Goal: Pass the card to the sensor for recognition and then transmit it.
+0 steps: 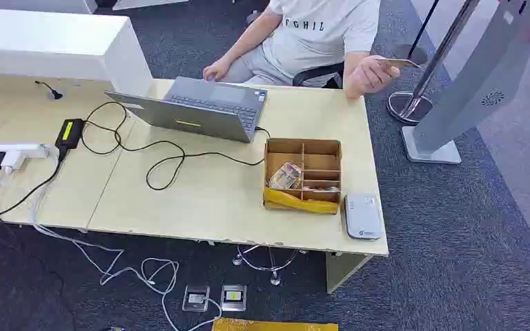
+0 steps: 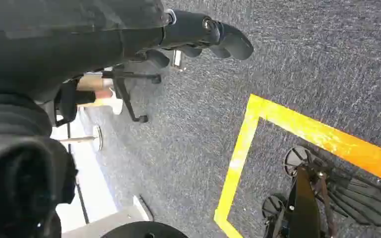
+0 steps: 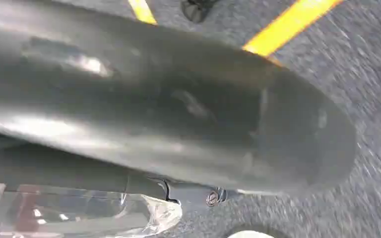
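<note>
A person seated behind the table holds a thin tan card (image 1: 395, 63) in a raised hand (image 1: 367, 74), out past the table's far right corner. The sensor (image 1: 363, 216), a small grey-white box, lies flat at the near right corner of the pale wooden table (image 1: 200, 200). My left hand (image 2: 198, 32) hangs over the carpet, its dark fingers (image 2: 230, 42) stretched out with nothing in them. My right hand (image 3: 178, 114) appears as a thick grey thumb close to the lens and blurred; how its fingers lie is hidden.
A cardboard divider box (image 1: 302, 175) with small items stands just left of the sensor. An open laptop (image 1: 200, 107), black cables (image 1: 159, 162) and a power strip (image 1: 10, 152) lie further left. A grey slanted stand (image 1: 455, 89) rises right of the table. Yellow tape (image 2: 302, 129) marks the carpet.
</note>
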You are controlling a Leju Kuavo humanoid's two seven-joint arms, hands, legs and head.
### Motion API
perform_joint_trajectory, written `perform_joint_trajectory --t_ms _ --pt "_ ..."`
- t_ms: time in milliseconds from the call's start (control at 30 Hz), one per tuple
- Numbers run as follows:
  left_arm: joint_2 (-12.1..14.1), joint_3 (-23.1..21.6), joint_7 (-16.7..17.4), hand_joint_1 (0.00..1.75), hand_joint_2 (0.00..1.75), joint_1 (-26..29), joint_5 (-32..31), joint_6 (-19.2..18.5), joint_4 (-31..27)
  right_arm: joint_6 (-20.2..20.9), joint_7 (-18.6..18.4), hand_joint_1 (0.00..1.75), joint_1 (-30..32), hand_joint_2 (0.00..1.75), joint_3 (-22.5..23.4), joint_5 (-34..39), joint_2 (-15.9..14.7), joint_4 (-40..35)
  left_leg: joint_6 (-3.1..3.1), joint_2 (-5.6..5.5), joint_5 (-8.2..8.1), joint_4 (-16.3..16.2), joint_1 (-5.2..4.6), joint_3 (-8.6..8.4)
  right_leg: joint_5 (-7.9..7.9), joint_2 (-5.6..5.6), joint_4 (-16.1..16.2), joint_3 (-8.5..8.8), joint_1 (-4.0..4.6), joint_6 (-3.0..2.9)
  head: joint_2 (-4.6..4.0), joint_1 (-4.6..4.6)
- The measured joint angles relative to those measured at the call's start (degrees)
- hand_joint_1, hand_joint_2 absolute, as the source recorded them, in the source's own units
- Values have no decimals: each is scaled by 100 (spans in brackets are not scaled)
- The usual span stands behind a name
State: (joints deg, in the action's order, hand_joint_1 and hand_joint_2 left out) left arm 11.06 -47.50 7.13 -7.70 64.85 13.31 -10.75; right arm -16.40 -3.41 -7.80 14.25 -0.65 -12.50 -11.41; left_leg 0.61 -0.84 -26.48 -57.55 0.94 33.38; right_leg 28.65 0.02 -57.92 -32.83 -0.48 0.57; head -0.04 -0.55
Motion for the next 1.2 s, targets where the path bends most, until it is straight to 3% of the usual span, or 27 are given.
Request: perform_joint_trajectory --t_ms 133,300,433,633,700,833,867,1033,1200 --pt "-13 0 -33 0 0 0 52 22 0 -212 293 0 -13 0 171 306 -4 0 0 0 0 0 0 0 0 0 0 0 0 0 0 -2" --pt "-5 -6 -127 0 0 0 -43 -159 0 -116 686 0 -35 0 447 784 -174 0 0 0 0 -1 -6 0 -1 -1 0 0 -6 1 0 -4" --pt "120 -61 -216 0 0 1 -201 -468 2 527 686 0 -150 0 977 1230 -1149 -18 -24 0 -3 0 -35 2 -5 -4 -1 2 -35 17 0 0" --pt "214 -118 -232 0 0 -30 -197 -461 31 348 393 0 -1166 0 1272 970 -2772 -337 -76 50 10 -1 -84 -2 -24 38 -4 -10 -84 64 0 -9" --pt "247 -144 -243 0 0 -22 -192 -494 31 433 76 0 -1707 0 1278 751 -3229 -420 -82 49 9 -3 -85 1 -27 35 -3 -11 -85 71 2 0" --pt "262 -159 -297 0 0 -28 -197 -525 31 621 85 0 -2731 0 1217 319 -3941 -542 -89 26 14 -3 -96 7 -30 8 -6 -10 -95 76 0 -2" --pt "262 -164 -328 0 0 -28 -205 -533 31 723 113 0 -3001 175 1190 258 -4079 -555 -89 21 15 -2 -96 8 -30 5 -6 -11 -95 76 0 -4" --pt "289 -234 -435 0 0 -33 -251 -630 31 1470 100 0 -4290 175 813 35 -4501 -581 -89 7 15 -2 -96 15 -28 -5 -6 -11 -94 79 0 -4" --pt "336 -319 -594 0 0 -36 -365 -780 31 2170 482 0 -5572 175 178 -448 -4553 -629 -89 7 16 -1 -95 24 -28 -3 -8 -17 -94 79 0 -7"
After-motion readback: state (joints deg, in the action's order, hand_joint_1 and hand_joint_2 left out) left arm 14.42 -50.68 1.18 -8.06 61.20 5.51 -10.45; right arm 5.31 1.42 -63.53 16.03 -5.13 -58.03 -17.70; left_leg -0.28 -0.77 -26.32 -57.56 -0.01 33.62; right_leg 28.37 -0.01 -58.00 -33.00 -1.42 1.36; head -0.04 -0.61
